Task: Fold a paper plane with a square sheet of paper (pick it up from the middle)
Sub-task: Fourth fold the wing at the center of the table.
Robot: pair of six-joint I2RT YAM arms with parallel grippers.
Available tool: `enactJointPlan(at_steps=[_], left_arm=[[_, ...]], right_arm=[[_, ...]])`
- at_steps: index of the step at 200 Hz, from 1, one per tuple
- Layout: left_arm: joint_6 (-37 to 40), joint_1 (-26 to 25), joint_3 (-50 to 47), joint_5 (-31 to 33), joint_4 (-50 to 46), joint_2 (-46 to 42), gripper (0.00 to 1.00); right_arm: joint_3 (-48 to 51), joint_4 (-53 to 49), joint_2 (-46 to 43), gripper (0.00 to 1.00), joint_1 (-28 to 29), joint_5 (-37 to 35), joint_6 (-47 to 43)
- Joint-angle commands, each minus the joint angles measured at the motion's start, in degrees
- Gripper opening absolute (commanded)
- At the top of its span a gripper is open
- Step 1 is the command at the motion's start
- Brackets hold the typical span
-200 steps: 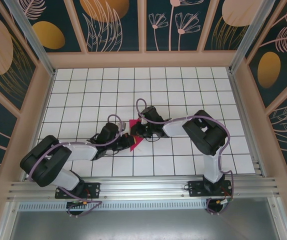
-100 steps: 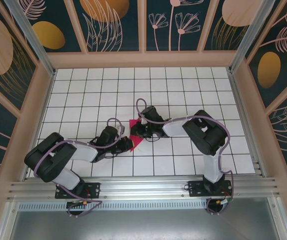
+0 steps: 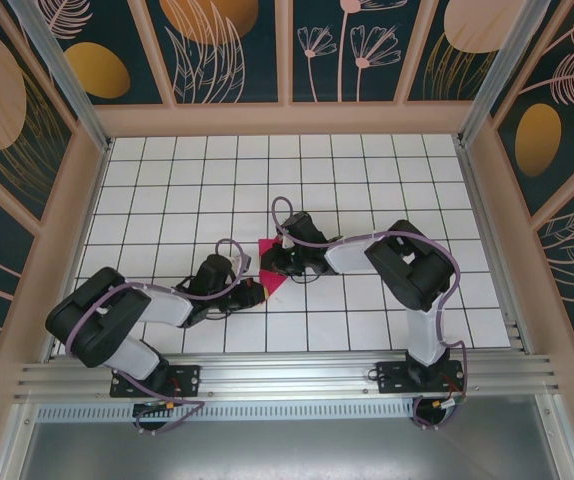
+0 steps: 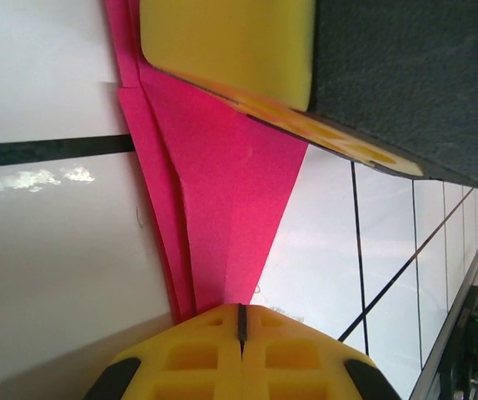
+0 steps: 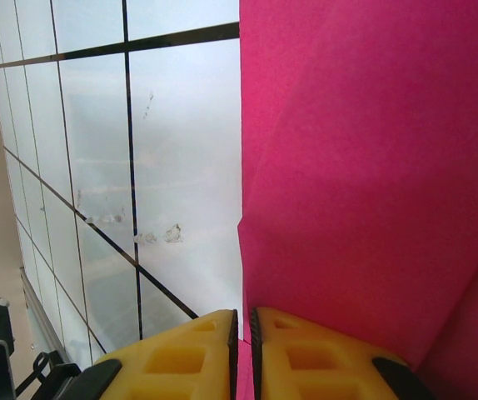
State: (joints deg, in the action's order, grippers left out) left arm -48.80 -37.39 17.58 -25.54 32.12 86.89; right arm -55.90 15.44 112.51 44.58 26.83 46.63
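Observation:
The square sheet of paper (image 3: 274,280) lies folded into a slim, pointed magenta wedge at mid-table, between both grippers. In the left wrist view the paper (image 4: 222,208) narrows to a tip that runs under my left gripper (image 4: 241,315). Its jaws are shut together with nothing between them. From above, the left gripper (image 3: 255,292) rests on the paper's near tip. My right gripper (image 3: 271,262) is at the paper's far end. In the right wrist view it (image 5: 241,321) is slightly open at the paper's edge (image 5: 372,167), and pink shows in the slit. One of its yellow fingers (image 4: 222,42) lies on the paper.
The white tiled table (image 3: 367,170) spreads on all sides inside wooden frame walls (image 3: 287,118). An aluminium rail (image 3: 287,380) with both arm bases runs along the near edge. A metal post (image 3: 492,250) borders the right side.
My left arm has shifted and its gripper has slid onto the paper's near tip, so less pink shows from above. The right arm has held still.

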Motion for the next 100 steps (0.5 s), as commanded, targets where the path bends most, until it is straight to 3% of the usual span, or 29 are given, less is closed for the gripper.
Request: enactJointPlan(at_steps=[1,100], left_arm=[[4.9,-0.4,-1.1,-0.9,-17.0,-0.9,0.02],[6.4,-0.5,-2.3,-1.4,-23.1,-7.6,0.02]], right_arm=[[-0.1,-4.4,3.2,0.18,0.0,-5.1,-0.6],[-0.8,-5.0,3.5,0.18,0.1,-5.2,-0.7]])
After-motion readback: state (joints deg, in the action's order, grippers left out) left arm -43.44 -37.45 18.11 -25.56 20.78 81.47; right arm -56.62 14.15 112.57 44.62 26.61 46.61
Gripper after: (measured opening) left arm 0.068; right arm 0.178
